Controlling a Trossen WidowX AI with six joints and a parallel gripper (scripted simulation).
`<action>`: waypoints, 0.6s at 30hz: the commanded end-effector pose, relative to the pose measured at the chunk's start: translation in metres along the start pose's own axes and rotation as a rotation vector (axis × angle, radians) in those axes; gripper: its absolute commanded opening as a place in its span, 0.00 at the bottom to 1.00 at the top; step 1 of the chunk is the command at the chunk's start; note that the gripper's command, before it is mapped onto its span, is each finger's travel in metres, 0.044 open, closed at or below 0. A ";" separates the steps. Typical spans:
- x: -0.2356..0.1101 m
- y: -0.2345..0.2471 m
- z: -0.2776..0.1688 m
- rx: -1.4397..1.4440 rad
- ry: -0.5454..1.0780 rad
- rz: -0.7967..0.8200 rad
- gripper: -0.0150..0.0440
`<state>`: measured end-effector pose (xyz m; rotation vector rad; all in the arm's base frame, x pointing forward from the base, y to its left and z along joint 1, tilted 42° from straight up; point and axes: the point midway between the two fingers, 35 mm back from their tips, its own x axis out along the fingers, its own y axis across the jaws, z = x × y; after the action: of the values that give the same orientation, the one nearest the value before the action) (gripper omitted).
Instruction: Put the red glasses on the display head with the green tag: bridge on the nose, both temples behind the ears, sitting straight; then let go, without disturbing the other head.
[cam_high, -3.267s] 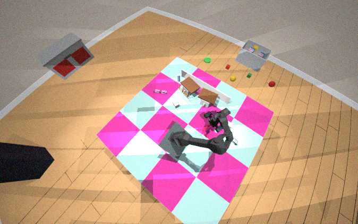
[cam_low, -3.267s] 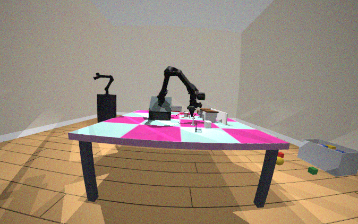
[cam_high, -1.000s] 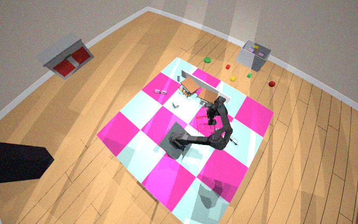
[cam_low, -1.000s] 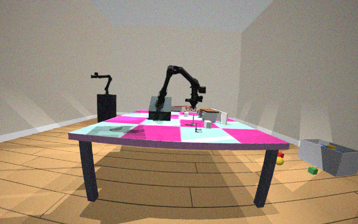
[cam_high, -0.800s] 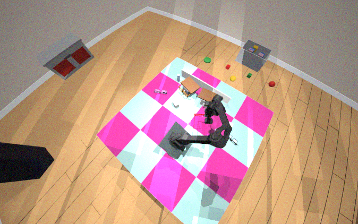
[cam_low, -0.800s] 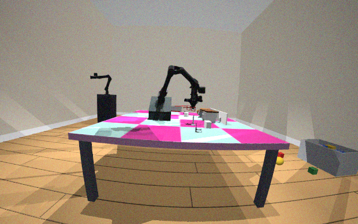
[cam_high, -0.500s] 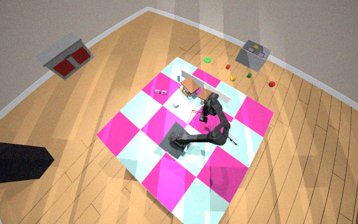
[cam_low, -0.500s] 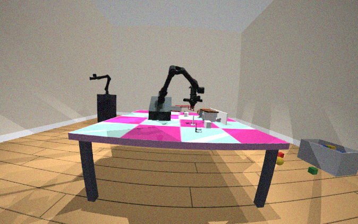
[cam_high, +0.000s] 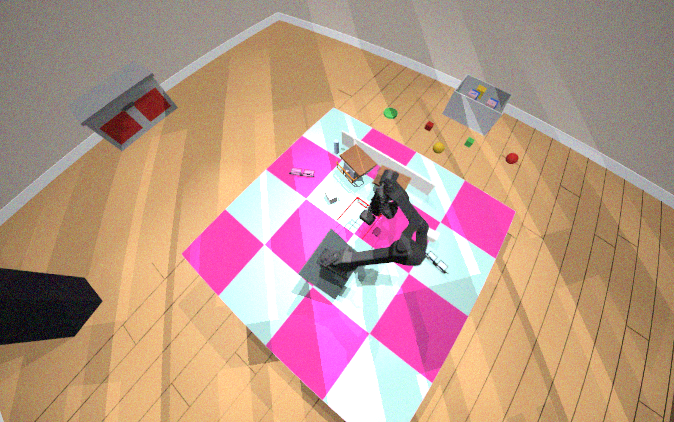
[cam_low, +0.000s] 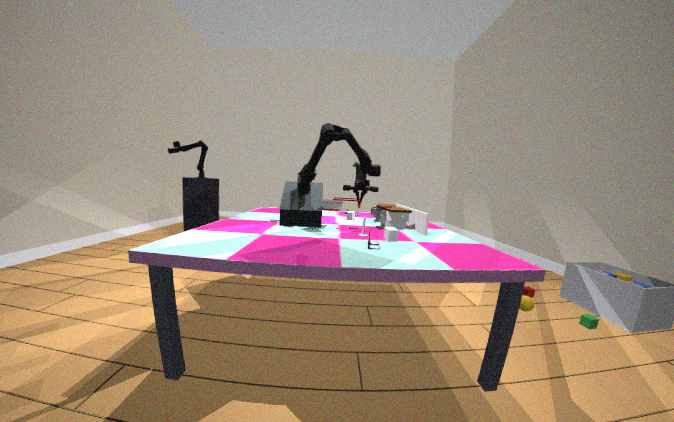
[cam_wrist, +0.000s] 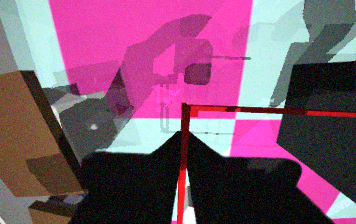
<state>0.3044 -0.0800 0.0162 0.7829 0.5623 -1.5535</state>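
Observation:
My gripper (cam_high: 367, 215) (cam_low: 359, 199) (cam_wrist: 183, 135) is shut on the red glasses (cam_high: 359, 200) (cam_low: 341, 199) (cam_wrist: 270, 111) and holds them in the air above the checkered table (cam_high: 225, 250) (cam_low: 450, 262). In the wrist view one thin red bar runs down between the fingers and another runs off to the right. Two display heads with brown tops (cam_high: 357, 159) (cam_high: 394, 175) (cam_low: 395, 214) stand just beyond the gripper; one shows at the left of the wrist view (cam_wrist: 30, 135). I cannot make out which head carries the green tag.
A white panel (cam_high: 422, 184) (cam_low: 421, 221) stands behind the heads. Pink glasses (cam_high: 302, 173) and black glasses (cam_high: 437, 261) (cam_low: 372, 244) lie on the table. The arm's base (cam_high: 325, 262) (cam_low: 300, 207) is near the middle. A grey bin (cam_high: 475, 102) (cam_low: 615, 295) and small toys are on the floor.

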 end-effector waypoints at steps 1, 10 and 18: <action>0.002 -0.007 -0.013 0.113 -0.009 -0.005 0.25; 0.003 -0.014 -0.028 0.278 -0.015 -0.002 0.25; 0.008 -0.013 -0.029 0.278 -0.014 -0.003 0.25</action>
<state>0.2963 -0.0605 -0.0054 0.9792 0.3469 -1.6527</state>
